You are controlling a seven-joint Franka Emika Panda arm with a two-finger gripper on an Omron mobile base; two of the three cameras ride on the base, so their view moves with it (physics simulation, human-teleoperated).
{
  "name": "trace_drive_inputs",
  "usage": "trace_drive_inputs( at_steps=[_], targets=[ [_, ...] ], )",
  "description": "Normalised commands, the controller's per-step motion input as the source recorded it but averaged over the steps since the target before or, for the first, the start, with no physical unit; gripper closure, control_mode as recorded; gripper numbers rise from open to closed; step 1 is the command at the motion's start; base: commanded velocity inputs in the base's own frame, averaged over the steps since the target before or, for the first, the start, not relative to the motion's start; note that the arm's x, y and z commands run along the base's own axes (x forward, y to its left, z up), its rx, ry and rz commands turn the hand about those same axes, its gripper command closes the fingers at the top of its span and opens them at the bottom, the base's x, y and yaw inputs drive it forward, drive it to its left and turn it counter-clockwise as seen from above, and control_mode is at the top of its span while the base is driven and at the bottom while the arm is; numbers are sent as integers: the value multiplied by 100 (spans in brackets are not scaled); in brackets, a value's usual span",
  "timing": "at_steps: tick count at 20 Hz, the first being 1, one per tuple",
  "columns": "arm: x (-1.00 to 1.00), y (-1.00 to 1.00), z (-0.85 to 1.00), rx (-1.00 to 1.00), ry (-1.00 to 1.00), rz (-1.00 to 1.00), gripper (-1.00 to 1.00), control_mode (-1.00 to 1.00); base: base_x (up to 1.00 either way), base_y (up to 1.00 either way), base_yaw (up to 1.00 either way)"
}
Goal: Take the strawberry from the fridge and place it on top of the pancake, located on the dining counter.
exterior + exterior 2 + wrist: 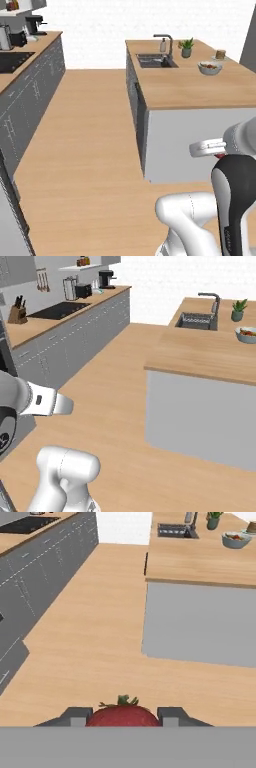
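The gripper (123, 717) is clamped on one strawberry (123, 715), facing the dining counter (200, 559) bearing one bowl (235, 540) and one sink (173, 531)

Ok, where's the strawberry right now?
In the hand view the strawberry sits between the gripper fingertips, held above the wood floor, left of the island counter.

the wood floor (85, 150) beside the dining counter (190, 90) lies open as a wide aisle, bounded on the far side by the grey wall cabinets (75, 341). the dining counter's near end is bare wood, with passing room above it. toward its far end stand the sink (156, 61) with its tall faucet (167, 42), a potted plant (186, 48) and a bowl (210, 67), all close together.
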Motion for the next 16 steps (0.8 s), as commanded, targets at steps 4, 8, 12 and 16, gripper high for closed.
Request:
trace_drive_inputs(
  at_steps=[4,8,12,16],
  targets=[
    [0,0,0,0,0,0,100,100,55,-100,-8],
    [0,0,0,0,0,0,100,100,52,-100,-9],
    [0,0,0,0,0,0,100,100,38,-100,-10],
    [0,0,0,0,0,0,100,100,21,-100,-12]
  ],
)
